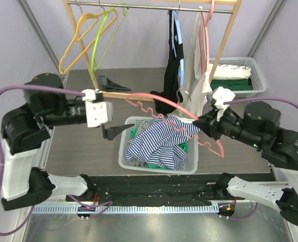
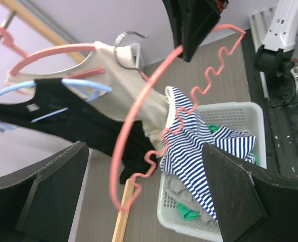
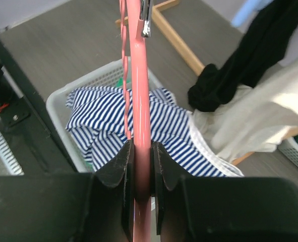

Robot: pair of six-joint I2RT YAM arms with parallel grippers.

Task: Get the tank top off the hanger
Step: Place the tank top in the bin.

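Note:
The blue-and-white striped tank top (image 1: pixel 158 142) lies heaped in the white basket (image 1: pixel 124 162). Its upper edge reaches up to the wavy lower bar of the pink hanger (image 1: pixel 173 107); I cannot tell whether it still hangs on that bar. My right gripper (image 1: pixel 198 123) is shut on the hanger's bar (image 3: pixel 138 85), which runs straight up between its fingers (image 3: pixel 117 171), above the top (image 3: pixel 106 113). My left gripper (image 1: pixel 121 107) is open and empty, left of the basket. In the left wrist view the hanger's end (image 2: pixel 119 194) lies between the spread fingers (image 2: pixel 48 196), beside the top (image 2: pixel 209 146).
A wooden clothes rack (image 1: pixel 122 95) stands behind the basket. It carries yellow and green empty hangers (image 1: pixel 91 38), a black garment (image 1: pixel 173 75) and a cream garment (image 1: pixel 196 80). A second white basket (image 1: pixel 257 75) with green and white clothes sits at the back right.

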